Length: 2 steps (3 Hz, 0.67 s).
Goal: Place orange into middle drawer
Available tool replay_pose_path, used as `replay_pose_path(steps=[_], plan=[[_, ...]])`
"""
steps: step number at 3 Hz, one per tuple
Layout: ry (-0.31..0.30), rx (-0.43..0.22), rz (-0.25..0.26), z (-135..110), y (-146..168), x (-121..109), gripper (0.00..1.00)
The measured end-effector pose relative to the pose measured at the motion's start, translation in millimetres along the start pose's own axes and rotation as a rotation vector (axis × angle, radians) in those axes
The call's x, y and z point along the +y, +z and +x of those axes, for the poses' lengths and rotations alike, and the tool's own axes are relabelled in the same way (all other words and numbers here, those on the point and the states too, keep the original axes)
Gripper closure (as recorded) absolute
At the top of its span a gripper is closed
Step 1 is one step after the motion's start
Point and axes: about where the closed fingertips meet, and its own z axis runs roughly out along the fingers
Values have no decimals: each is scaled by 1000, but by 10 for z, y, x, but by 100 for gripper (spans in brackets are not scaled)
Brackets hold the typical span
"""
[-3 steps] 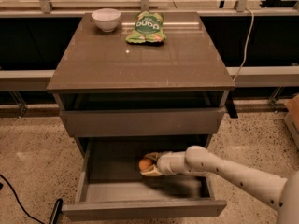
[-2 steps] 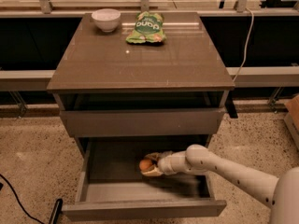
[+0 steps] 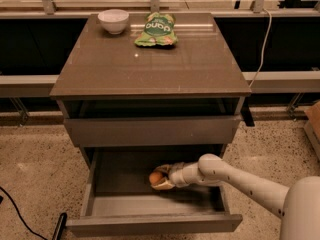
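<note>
The orange [image 3: 155, 177] is a small round fruit low inside the open middle drawer [image 3: 150, 223], near its centre. My gripper [image 3: 161, 179] reaches in from the right on a white arm and is opening around the orange, close above the drawer's grey floor. The drawer is pulled out below a taller grey-brown drawer face [image 3: 151, 130].
A white bowl [image 3: 113, 20] and a green snack bag [image 3: 156, 29] sit at the back of the cabinet top [image 3: 150, 64]. A black cable [image 3: 20, 216] lies on the speckled floor at lower left. A rail runs behind the cabinet.
The gripper with the orange has shifted slightly down inside the drawer and started to open; otherwise nothing has changed.
</note>
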Motion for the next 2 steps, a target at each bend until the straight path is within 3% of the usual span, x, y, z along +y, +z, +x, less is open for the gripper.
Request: replay_pose_path(steps=[2], plan=[[1,-4,-7,-13,35,28,38]])
